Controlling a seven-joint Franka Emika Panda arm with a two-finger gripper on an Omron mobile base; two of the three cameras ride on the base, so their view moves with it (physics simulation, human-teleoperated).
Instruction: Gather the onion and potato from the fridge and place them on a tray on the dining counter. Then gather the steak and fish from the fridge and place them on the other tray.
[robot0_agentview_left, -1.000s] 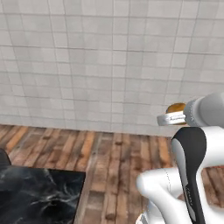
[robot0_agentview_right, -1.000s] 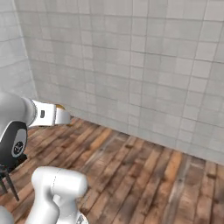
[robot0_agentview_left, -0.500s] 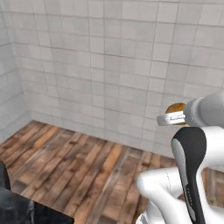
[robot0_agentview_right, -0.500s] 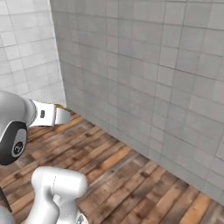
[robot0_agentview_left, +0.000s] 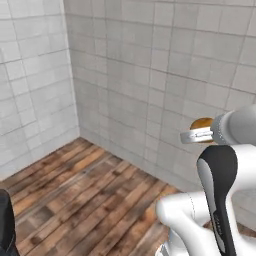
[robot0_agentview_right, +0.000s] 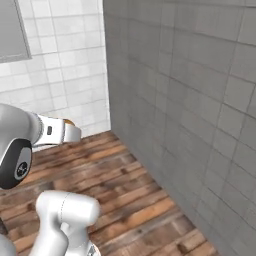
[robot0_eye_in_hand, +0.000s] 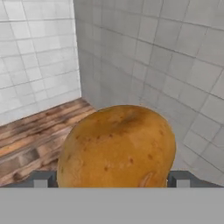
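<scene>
Here the two dark fingers (robot0_eye_in_hand: 111, 180) stand spread wide around a large, rounded golden-brown potato (robot0_eye_in_hand: 117, 146) with darker speckles, one tip on each side of it, so the potato is held between them and carried up in the air. From the left base view the potato (robot0_agentview_left: 202, 123) peeks out behind the white hand, above the arm's dark joint. Below lies a floor of reddish-brown wooden planks (robot0_agentview_left: 80, 190). Farther off, two walls of pale grey square tiles (robot0_agentview_right: 190, 100) meet in a corner.

The brown oval potato (robot0_eye_in_hand: 117, 146) sits low and central in the hand view, between the gripper (robot0_eye_in_hand: 112, 178) fingertips. Tiled walls (robot0_eye_in_hand: 148, 52) stand behind it. Wooden plank floor (robot0_eye_in_hand: 30, 135) lies at lower left.
</scene>
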